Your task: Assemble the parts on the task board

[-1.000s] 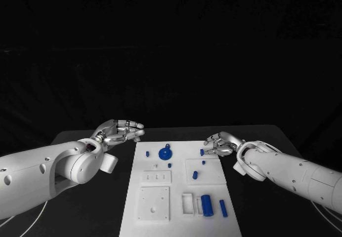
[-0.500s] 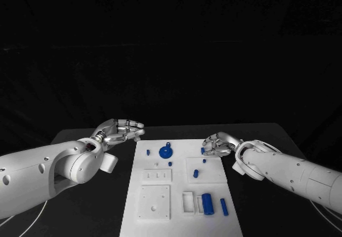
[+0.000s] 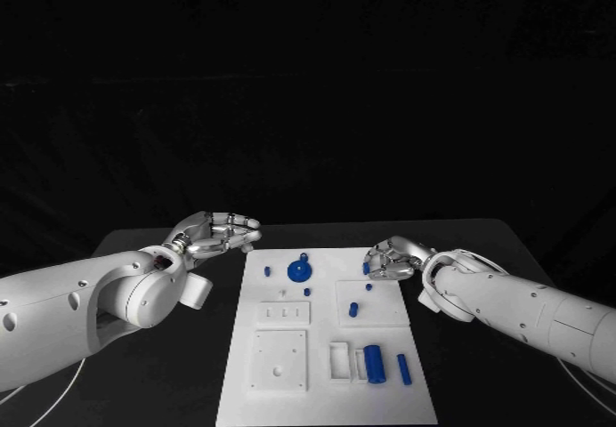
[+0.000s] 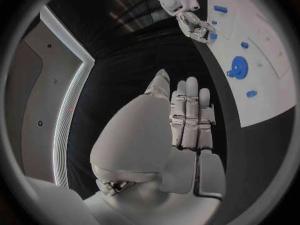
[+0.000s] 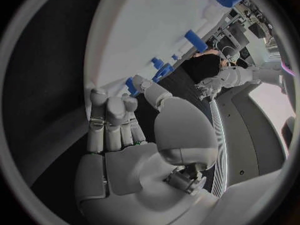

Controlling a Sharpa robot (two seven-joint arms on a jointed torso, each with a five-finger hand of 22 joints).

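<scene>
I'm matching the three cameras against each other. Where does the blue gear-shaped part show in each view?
Head view: blue gear at the task board's far left.
Left wrist view: gear on the board beyond the left hand.
Right wrist view: I cannot pick it out.
Shared landmark: the right hand.

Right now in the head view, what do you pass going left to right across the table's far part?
Left silver hand → small blue peg → round blue gear-like part → right silver hand, at the white task board's edge.
</scene>
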